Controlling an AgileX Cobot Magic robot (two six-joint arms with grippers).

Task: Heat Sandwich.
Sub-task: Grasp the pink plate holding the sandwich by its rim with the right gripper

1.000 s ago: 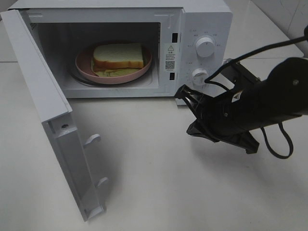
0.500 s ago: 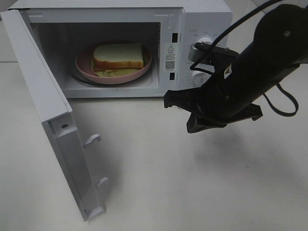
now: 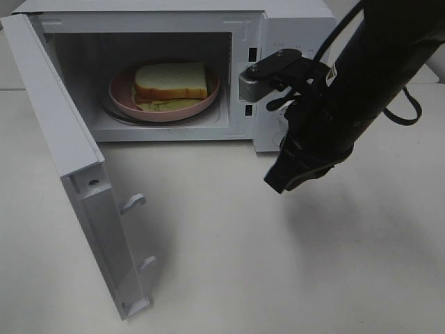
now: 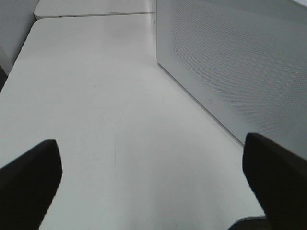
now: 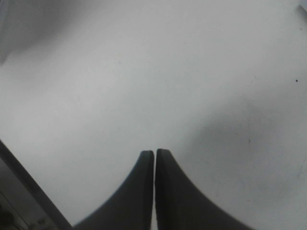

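Observation:
The sandwich (image 3: 170, 80), white bread with a tan crust, lies on a round pink plate (image 3: 119, 94) inside the open microwave (image 3: 292, 28). In front of the microwave's control panel, my right gripper (image 3: 276, 182) hangs above the table, pointing down and to the left. The right wrist view shows that gripper (image 5: 154, 153) shut, its two dark fingers pressed together with nothing between them. My left gripper (image 4: 148, 141) stands wide open over bare table beside a perforated white microwave wall (image 4: 230, 62). It does not show in the exterior view.
The microwave door (image 3: 76, 174) swings out wide to the left front, its latch hooks (image 3: 133, 202) facing the table. My right arm (image 3: 361, 83) and its cable cover the control knobs. White table (image 3: 229, 264) spreads in front.
My right arm has swung up and over from low at the right to in front of the control panel, and its gripper now points down. Sandwich, plate and door have not moved.

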